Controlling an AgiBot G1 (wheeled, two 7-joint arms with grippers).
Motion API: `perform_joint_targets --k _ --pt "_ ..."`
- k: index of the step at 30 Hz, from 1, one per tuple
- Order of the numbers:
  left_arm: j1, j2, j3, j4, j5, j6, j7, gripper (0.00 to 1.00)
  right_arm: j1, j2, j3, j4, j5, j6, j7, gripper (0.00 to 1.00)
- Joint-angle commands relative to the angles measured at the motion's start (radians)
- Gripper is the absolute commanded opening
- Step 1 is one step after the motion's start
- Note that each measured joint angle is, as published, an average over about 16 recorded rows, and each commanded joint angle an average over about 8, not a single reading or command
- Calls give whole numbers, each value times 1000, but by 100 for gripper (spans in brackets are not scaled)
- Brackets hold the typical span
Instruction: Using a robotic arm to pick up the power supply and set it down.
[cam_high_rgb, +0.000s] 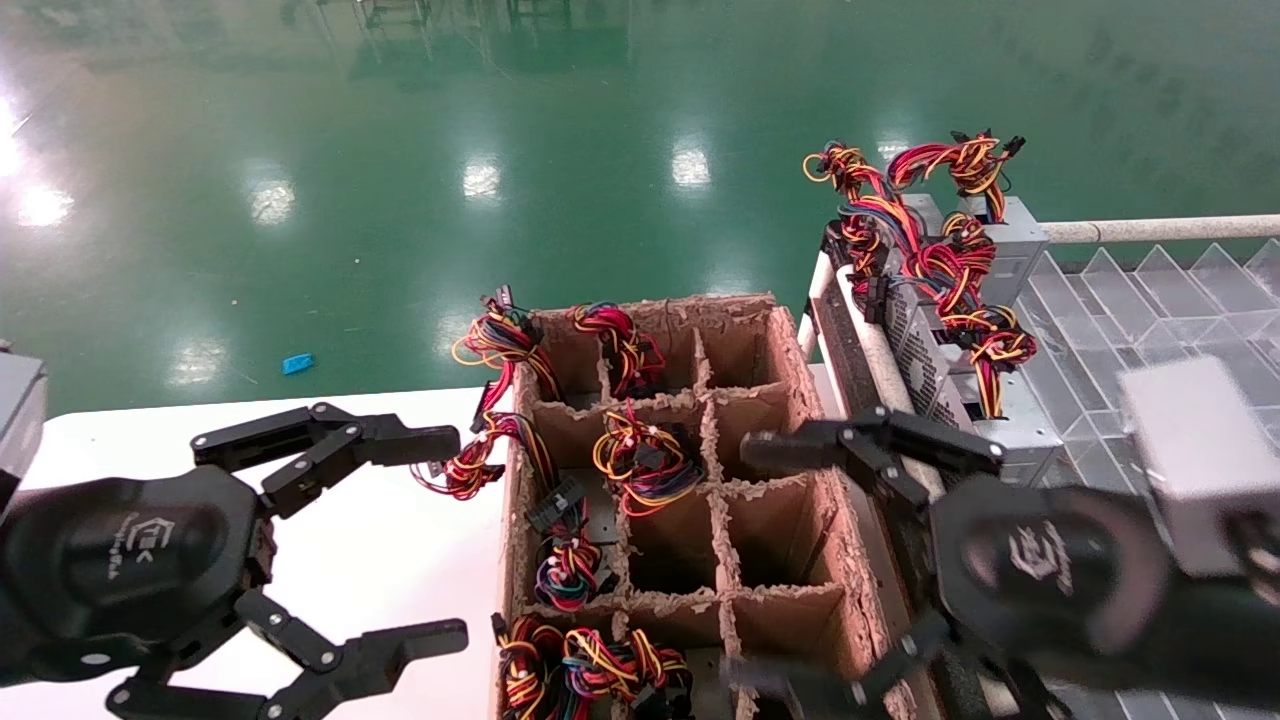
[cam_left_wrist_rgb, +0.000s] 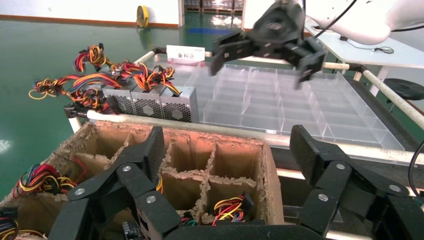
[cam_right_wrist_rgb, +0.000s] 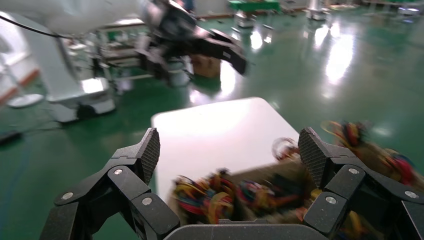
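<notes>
My right gripper (cam_high_rgb: 790, 560) hung wide open and empty over the near right corner of the cardboard box (cam_high_rgb: 790, 345). The nearest power supply (cam_high_rgb: 935, 370) sat just past the box's right wall, standing on edge, wires up. Left gripper (cam_high_rgb: 440, 535), also open, waited left of the box.

My right end effector (cam_high_rgb: 800, 560), black with a white logo on its palm, is hanging with its fingers spread wide and nothing between them, over the right edge of the divided cardboard box (cam_high_rgb: 690, 480). The power supply (cam_high_rgb: 935, 375), a silver-grey metal case with a honeycomb grille, is lying in a row of its like on the clear tray's (cam_high_rgb: 1150, 320) far-left end, red, yellow and black wires bunching above it
</notes>
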Motion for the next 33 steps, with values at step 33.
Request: perform_joint_targets --k 33 --pt "0 0 0 0 0 0 0 0 119 -249 -190 -37 -572 324 -175 78"
